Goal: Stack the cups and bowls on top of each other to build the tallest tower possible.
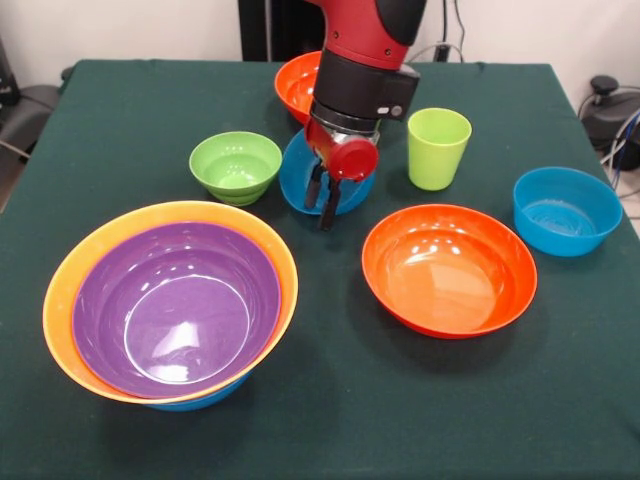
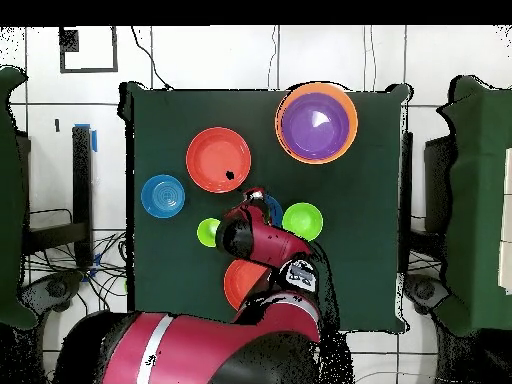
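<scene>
My gripper [image 1: 321, 198] hangs at the table's middle, its two dark fingers set close on the near rim of a blue bowl [image 1: 296, 172], which looks tilted toward the camera. The lime-green cup [image 1: 437, 148] stands upright just right of it, and a small lime-green bowl [image 1: 236, 165] sits to its left. The tower [image 1: 60, 290] stands front left: a big orange bowl holding a purple bowl [image 1: 175, 310], with a blue one [image 1: 195, 401] showing beneath. From overhead the gripper [image 2: 258, 197] is over that blue bowl [image 2: 272, 210].
A red-orange bowl [image 1: 450, 270] lies front right, with another blue bowl [image 1: 565, 210] near the right edge. A second red-orange bowl [image 1: 295, 85] sits behind the arm. The dark green cloth [image 1: 330, 420] covers the table.
</scene>
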Controlling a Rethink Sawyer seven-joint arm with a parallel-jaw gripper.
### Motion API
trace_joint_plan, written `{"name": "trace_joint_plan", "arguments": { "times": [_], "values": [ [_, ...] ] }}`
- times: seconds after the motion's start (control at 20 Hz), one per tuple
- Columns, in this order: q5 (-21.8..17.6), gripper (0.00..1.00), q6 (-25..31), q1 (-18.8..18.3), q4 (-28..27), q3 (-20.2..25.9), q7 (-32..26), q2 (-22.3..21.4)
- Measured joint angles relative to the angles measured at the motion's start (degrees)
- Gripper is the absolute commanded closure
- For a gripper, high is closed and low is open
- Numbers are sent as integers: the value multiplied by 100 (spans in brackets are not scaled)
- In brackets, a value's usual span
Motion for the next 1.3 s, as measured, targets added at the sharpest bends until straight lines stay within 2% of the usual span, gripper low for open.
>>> {"name": "trace_joint_plan", "arguments": {
  "times": [0.55, 1.05, 1.3],
  "values": [
    [-17, 0, 60, -21, 156, 78, 0, -153],
    [-17, 0, 628, 41, 229, 75, 0, -393],
    [-17, 0, 690, 115, 229, 75, 0, -374]
  ]
}}
